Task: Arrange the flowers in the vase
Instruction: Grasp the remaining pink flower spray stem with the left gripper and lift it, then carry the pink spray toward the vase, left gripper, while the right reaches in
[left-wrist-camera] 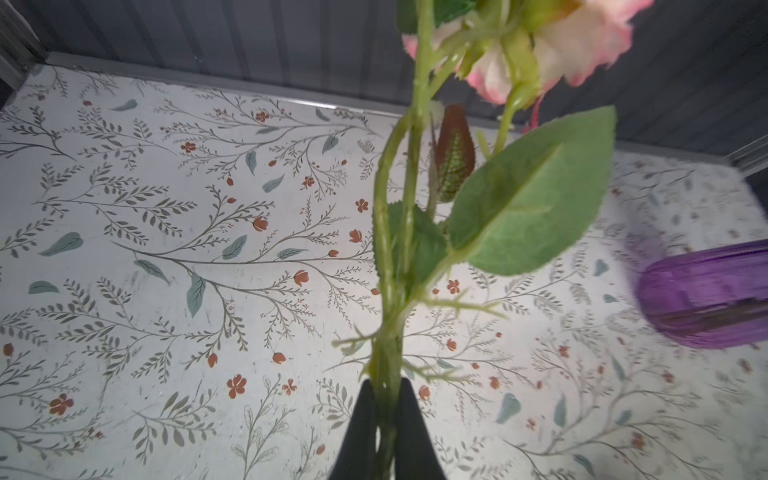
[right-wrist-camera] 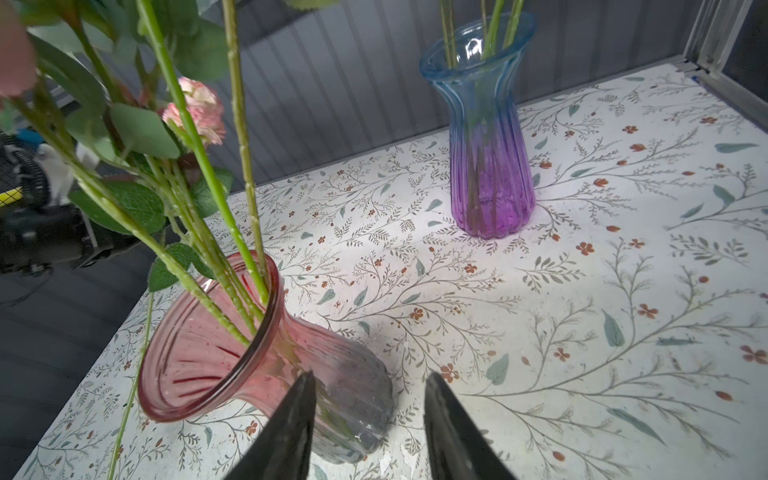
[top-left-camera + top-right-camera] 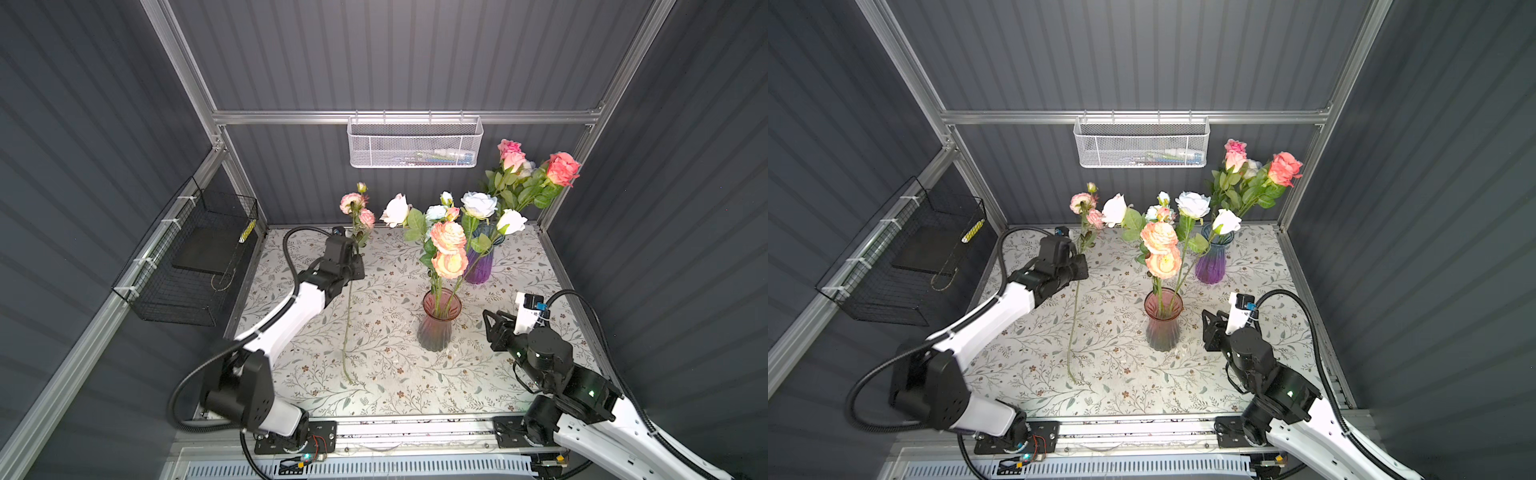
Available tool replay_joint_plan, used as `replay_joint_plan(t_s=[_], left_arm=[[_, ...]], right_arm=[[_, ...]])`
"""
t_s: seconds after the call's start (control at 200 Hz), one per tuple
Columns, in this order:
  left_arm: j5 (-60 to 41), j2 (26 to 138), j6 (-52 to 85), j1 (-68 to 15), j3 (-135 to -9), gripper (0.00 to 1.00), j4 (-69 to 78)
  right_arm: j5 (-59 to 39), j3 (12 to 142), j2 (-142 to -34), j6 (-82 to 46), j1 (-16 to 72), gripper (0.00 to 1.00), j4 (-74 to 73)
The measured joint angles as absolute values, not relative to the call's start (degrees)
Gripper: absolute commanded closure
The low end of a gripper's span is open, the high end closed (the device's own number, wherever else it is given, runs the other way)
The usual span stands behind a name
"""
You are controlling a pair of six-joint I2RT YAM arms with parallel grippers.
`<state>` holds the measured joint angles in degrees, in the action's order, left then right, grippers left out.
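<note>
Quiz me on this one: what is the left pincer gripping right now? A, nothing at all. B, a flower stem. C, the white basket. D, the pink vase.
B: in the left wrist view the left pincer is shut on a green stem, with a pink bloom further along it.

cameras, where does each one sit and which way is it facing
Top views: high over the front edge, looking down and back at the table, pink vase and blue-purple vase; both arms show, with left gripper and right gripper.
Left wrist: behind the left gripper's fingers, looking up the held flower toward the back wall; fingers shut on its stem.
Right wrist: behind the open right gripper, looking past the pink vase to the blue-purple vase.
Shared: both wrist views catch the blue-purple vase.
</note>
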<state>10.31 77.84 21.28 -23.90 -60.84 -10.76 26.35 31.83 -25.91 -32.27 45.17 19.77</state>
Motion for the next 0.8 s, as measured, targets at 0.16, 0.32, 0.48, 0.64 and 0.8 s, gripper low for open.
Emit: replay_joint_plan(t_s=[0.16,0.32,0.48,0.64,0.8], left_arm=[[5.02,61.84,21.5,-23.9,-51.48,1.0,-2.96],[-1.98,51.2,21.67,-23.92,-48.1,1.0,3.25],[-7.2,45.65,21.69,-24.47,-49.06,1.0,4.6],[-11.38,45.28,21.67,-26.33,-53.63,1.0,4.36],[-13.65,48.36,21.19,-32.64,-58.67,1.0,5.3]], right_arm=[[26.3,34.35,-26.41,-30.98,45.15,0.55,20.67],[26.04,36.56,-26.72,-29.52,45.15,0.55,20.97],[25.8,39.79,-27.64,-28.34,45.15,0.55,21.15],[25.28,41.39,-28.45,-27.99,45.15,0.55,21.1],[22.24,43.09,-29.15,-27.53,45.15,0.56,21.65]])
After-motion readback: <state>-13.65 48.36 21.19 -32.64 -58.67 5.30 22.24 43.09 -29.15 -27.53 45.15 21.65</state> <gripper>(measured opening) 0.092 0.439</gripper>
